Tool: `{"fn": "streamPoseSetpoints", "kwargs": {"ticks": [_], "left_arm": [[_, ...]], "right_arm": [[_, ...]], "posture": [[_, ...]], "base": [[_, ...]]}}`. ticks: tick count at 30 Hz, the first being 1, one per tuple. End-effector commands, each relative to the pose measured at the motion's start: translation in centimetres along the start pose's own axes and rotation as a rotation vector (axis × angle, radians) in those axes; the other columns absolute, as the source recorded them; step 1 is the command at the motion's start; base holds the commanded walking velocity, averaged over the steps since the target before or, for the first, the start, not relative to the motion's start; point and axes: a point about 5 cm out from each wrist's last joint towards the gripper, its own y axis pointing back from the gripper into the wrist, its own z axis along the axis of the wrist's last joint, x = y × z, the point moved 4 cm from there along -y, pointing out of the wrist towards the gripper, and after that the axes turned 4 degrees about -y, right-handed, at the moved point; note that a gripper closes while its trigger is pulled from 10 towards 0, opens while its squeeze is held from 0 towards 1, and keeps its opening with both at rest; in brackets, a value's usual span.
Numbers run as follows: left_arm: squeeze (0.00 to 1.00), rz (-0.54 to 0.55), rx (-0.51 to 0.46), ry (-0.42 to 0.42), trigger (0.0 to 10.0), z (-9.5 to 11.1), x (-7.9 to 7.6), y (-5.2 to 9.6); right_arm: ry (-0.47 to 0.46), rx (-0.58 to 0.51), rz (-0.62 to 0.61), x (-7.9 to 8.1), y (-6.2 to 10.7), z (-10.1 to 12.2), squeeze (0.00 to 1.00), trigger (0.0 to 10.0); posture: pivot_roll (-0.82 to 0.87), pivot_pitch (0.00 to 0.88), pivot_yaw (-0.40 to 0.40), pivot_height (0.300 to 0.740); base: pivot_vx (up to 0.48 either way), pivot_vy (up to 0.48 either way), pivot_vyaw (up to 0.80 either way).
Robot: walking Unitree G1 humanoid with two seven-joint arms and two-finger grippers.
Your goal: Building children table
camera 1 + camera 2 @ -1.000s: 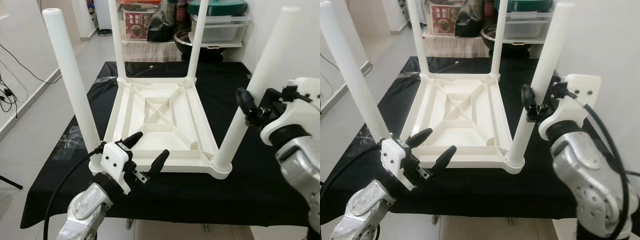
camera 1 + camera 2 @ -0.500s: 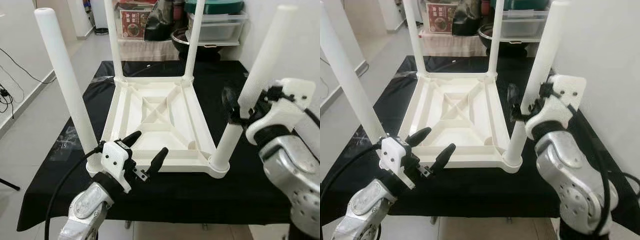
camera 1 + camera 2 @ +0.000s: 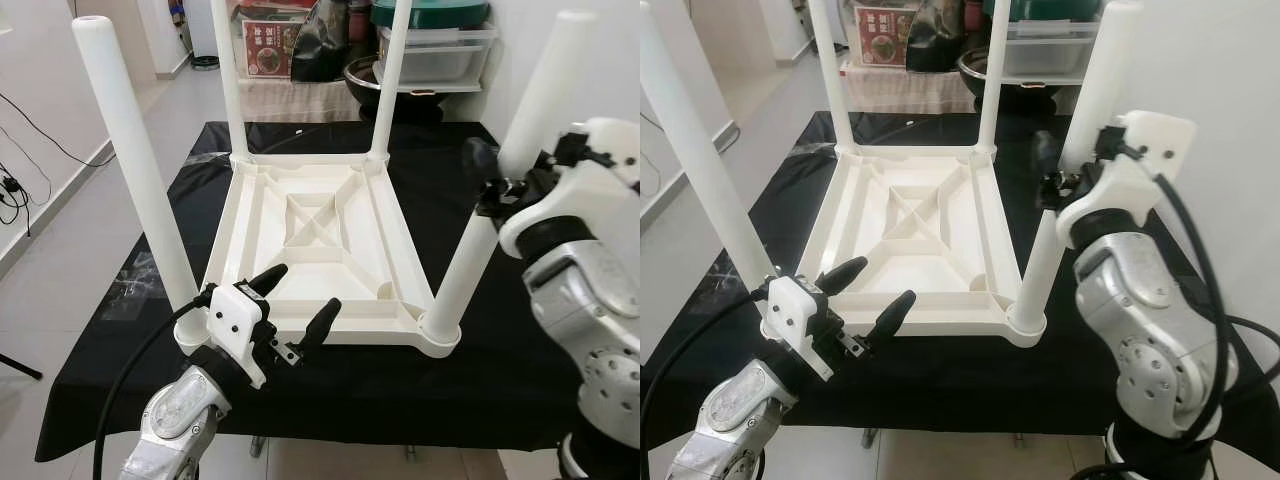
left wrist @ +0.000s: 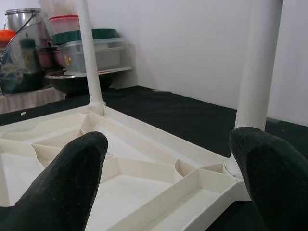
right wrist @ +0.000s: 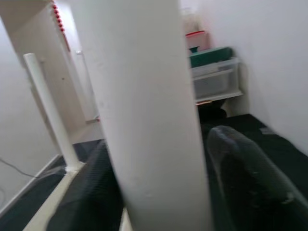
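Note:
A white children's table point(image 3: 320, 225) lies upside down on a black cloth point(image 3: 500, 370), with its legs pointing up. My right gripper point(image 3: 497, 180) is high on the near right leg point(image 3: 465, 280). In the right wrist view one black finger point(image 5: 245, 183) sits on each side of that leg point(image 5: 154, 120), open around it. My left gripper point(image 3: 300, 290) hovers open just over the table's near rim, between the near left leg point(image 3: 135, 170) and the near right one. The left wrist view looks across the ribbed underside point(image 4: 125, 168) between two spread fingers point(image 4: 62, 187).
Two far legs point(image 3: 232, 80) point(image 3: 390, 80) stand at the back corners. Behind the cloth, a low shelf holds a green-lidded tub point(image 3: 430, 15), a clear bin and a dark bowl point(image 3: 365, 75). Cables point(image 3: 15, 185) trail on the floor at left. A white wall is close on the right.
My right gripper has slid higher up the near right leg, first inward and then back out. The left gripper has stayed open in the same place. The camera has shifted slightly.

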Motion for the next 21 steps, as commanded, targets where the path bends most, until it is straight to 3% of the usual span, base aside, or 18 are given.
{"fn": "streamPoseSetpoints", "kwargs": {"ticks": [1,5,9,11,12,13,14,17,18,19,21], "left_arm": [[0.00,0.004,0.019,0.000,10.0,-0.4,0.0,0.1],[0.00,0.003,0.019,-0.003,10.0,-0.4,0.0,0.1],[0.00,0.003,0.020,-0.007,10.0,-0.3,0.1,0.2],[0.00,0.002,0.021,-0.010,10.0,-0.2,0.2,0.3],[0.00,0.002,0.021,-0.010,10.0,-0.2,0.2,0.3],[0.00,0.000,0.022,-0.013,10.0,-0.1,0.2,0.3],[0.00,-0.005,0.026,-0.018,10.0,0.0,0.3,0.4],[0.00,-0.005,0.026,-0.018,10.0,0.0,0.3,0.4],[0.00,-0.008,0.030,-0.021,10.0,0.0,0.3,0.5],[0.00,-0.008,0.030,-0.021,10.0,0.0,0.3,0.5],[0.00,-0.009,0.039,-0.031,10.0,0.4,0.5,0.9]], "right_arm": [[-0.033,-0.008,-0.085,-2.2,-0.5,0.2,0.00,0.0],[-0.054,0.002,-0.118,-3.2,-0.7,0.0,0.00,0.0],[-0.117,0.053,-0.206,-6.1,-1.0,-1.5,0.00,0.0],[-0.175,0.100,-0.298,-8.7,-1.2,-3.0,0.00,0.0],[-0.175,0.100,-0.298,-8.7,-1.2,-3.0,0.00,0.0],[-0.219,0.126,-0.348,-9.9,-1.3,-3.9,0.00,0.0],[-0.254,0.200,-0.425,-12.0,-1.4,-6.4,0.00,0.0],[-0.254,0.200,-0.425,-12.0,-1.4,-6.4,0.00,0.0],[-0.242,0.261,-0.483,-13.2,-1.2,-8.5,0.00,0.0],[-0.242,0.261,-0.483,-13.2,-1.2,-8.5,0.00,0.0],[-0.203,0.415,-0.546,-14.4,-0.5,-13.6,0.00,0.0]], "posture": [[-0.12,0.050,-0.043,0.740],[-0.12,0.049,-0.044,0.740],[-0.10,0.050,-0.040,0.740],[-0.09,0.054,-0.034,0.740],[-0.09,0.054,-0.034,0.740],[-0.09,0.061,-0.031,0.740],[-0.08,0.070,-0.025,0.740],[-0.08,0.070,-0.025,0.740],[-0.07,0.077,-0.022,0.740],[-0.07,0.077,-0.022,0.740],[-0.03,0.110,-0.014,0.740]], "base": [[0.000,0.000,0.00],[0.000,0.000,0.00],[0.000,0.000,0.00],[0.000,0.000,0.00],[0.000,0.000,0.00],[0.000,0.000,0.00],[0.000,0.000,0.00],[0.000,0.000,0.00],[0.000,0.000,0.00],[0.000,0.000,0.00],[0.000,0.000,0.00]]}}
